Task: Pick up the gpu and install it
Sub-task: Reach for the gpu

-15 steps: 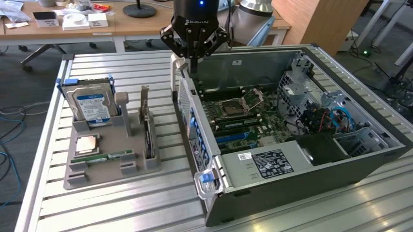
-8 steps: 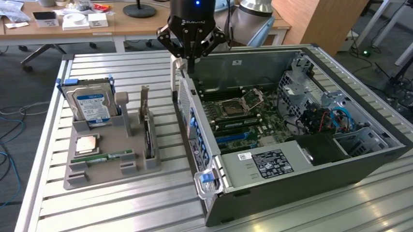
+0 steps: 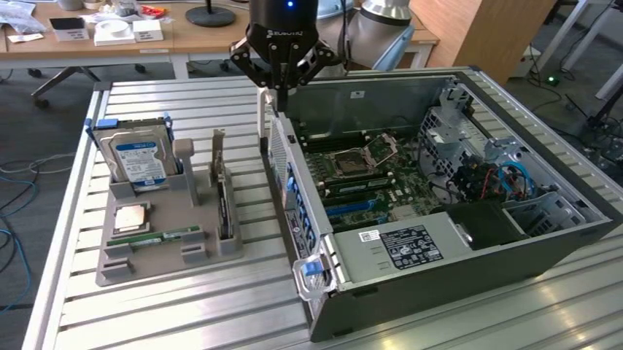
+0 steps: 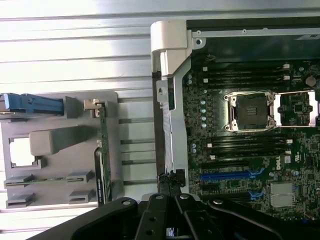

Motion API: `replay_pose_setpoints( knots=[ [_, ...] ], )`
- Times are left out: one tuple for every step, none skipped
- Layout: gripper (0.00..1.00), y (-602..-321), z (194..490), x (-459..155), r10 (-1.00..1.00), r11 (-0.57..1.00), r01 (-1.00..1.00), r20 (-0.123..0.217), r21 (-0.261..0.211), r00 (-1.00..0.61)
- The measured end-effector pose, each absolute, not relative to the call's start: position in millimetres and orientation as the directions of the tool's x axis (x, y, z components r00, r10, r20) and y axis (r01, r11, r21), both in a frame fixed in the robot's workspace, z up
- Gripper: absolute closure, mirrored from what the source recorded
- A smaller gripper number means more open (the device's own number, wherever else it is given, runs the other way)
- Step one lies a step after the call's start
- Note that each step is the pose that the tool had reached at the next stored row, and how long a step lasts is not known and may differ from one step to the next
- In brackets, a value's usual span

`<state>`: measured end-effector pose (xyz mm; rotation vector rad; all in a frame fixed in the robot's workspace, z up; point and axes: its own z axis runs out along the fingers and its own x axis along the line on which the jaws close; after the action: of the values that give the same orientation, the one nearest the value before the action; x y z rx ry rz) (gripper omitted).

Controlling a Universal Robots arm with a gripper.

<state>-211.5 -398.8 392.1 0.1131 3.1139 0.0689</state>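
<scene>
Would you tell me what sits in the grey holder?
The grey holder carries an upright hard drive, a flat processor chip, a RAM stick and the gpu standing on edge. The gpu's lower edge is hidden in its slot.

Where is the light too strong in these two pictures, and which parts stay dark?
In the wrist view, the slatted table glares almost white, while the gripper is a dark shape with little detail. In the exterior view, the light is softer and more even, and the computer case holds a deep shadow inside near the cables.
</scene>
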Motion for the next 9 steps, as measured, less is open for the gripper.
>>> replay_pose_setpoints(
  knots=[
    [0.89, -398.9, 392.1, -212.6, 0.073, 0.996, 0.072, -0.023, 0.045, -0.997],
    [0.89, -398.9, 392.1, -213.6, 0.073, 0.996, 0.072, -0.023, 0.045, -0.997],
    [0.89, -398.8, 392.1, -214.6, 0.073, 0.996, 0.072, -0.023, 0.045, -0.997],
    [0.89, -398.8, 392.1, -215.7, 0.073, 0.996, 0.072, -0.023, 0.045, -0.997],
    [0.89, -398.8, 392.0, -216.7, 0.073, 0.996, 0.072, -0.023, 0.045, -0.997],
    [0.89, -398.8, 392.0, -217.8, 0.073, 0.996, 0.072, -0.023, 0.045, -0.997],
    [0.89, -398.8, 392.1, -218.9, 0.073, 0.996, 0.072, -0.023, 0.045, -0.997],
    [0.89, -398.9, 392.0, -219.9, 0.073, 0.996, 0.072, -0.023, 0.045, -0.997],
    [0.89, -398.8, 392.1, -220.9, 0.073, 0.996, 0.072, -0.023, 0.045, -0.997]
  ],
)
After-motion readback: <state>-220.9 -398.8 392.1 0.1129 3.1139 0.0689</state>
